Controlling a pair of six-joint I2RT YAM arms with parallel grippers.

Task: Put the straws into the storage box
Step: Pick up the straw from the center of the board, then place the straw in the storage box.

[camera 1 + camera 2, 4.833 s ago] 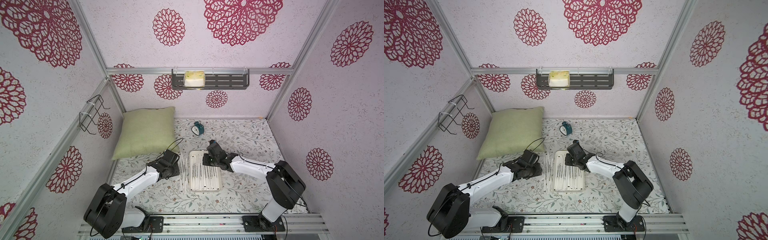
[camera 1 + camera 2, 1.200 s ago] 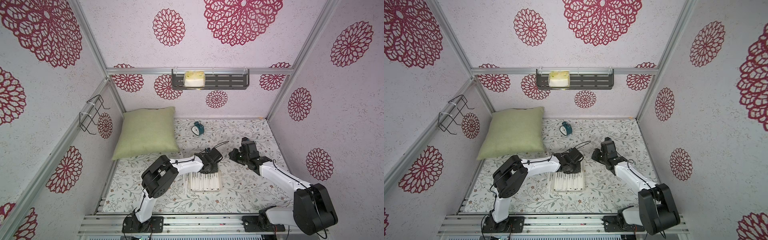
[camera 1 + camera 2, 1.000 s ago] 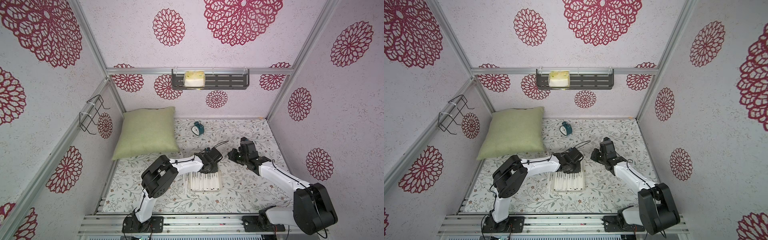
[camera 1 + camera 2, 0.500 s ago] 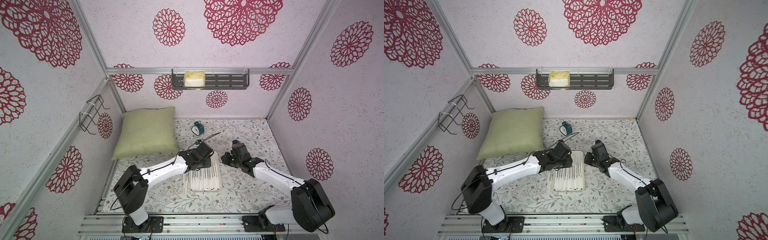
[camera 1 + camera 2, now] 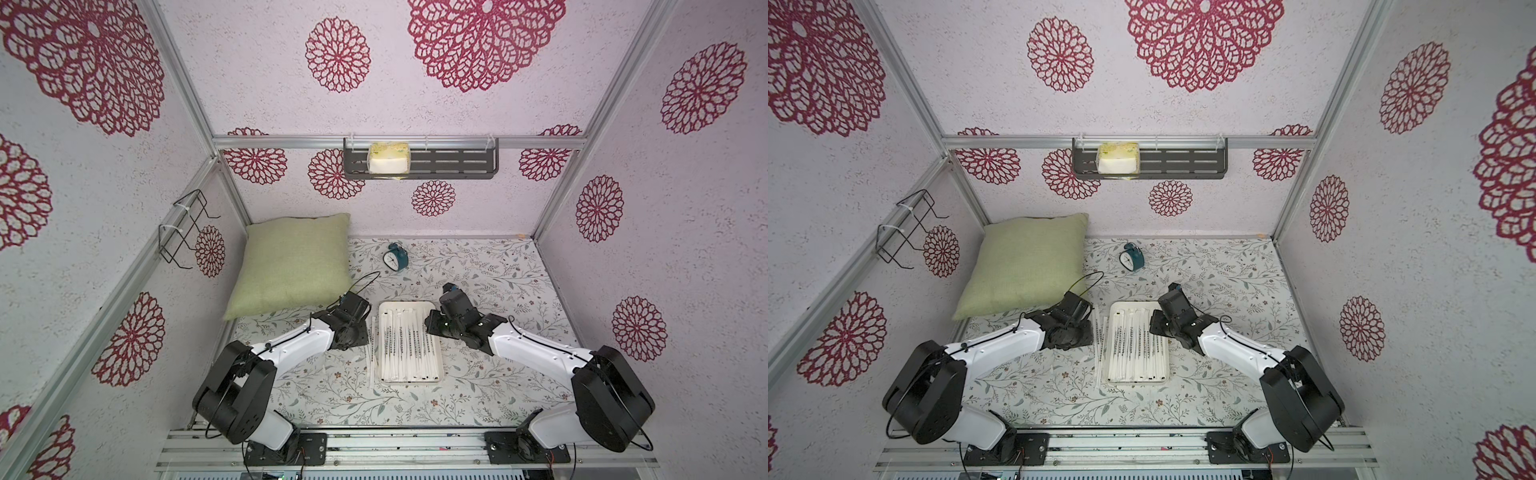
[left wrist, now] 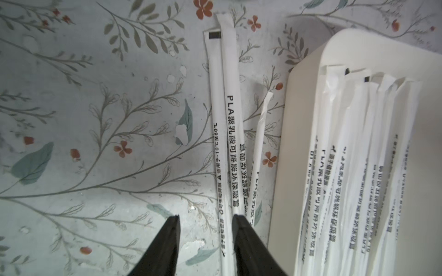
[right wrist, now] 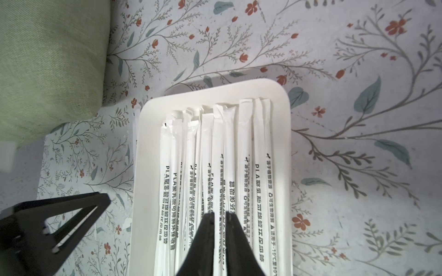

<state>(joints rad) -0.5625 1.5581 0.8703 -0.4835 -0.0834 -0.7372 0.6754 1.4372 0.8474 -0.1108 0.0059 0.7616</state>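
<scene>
The storage box (image 5: 409, 304) (image 5: 1133, 305) is a shallow white tray in the middle of the floral table, and several straws (image 5: 409, 345) (image 5: 1136, 345) lie lengthwise in it. A few loose straws (image 5: 371, 357) (image 6: 230, 119) lie on the table along its left side. My left gripper (image 5: 363, 332) (image 6: 205, 216) is open and low over these, with one straw running between its fingers on the table. My right gripper (image 5: 428, 328) (image 7: 219, 213) is slightly open and hovers over the straws (image 7: 244, 143) inside the box (image 7: 215, 92).
A green cushion (image 5: 293, 257) leans in the back left corner, close behind my left arm. A small teal alarm clock (image 5: 395, 257) stands behind the box. A dark slotted shelf (image 5: 453, 164) and a wire rack (image 5: 183, 228) hang on the walls.
My left gripper has moved left off the box to the loose straws beside it, and its jaws have opened. My right gripper has moved left to above the box's right side.
</scene>
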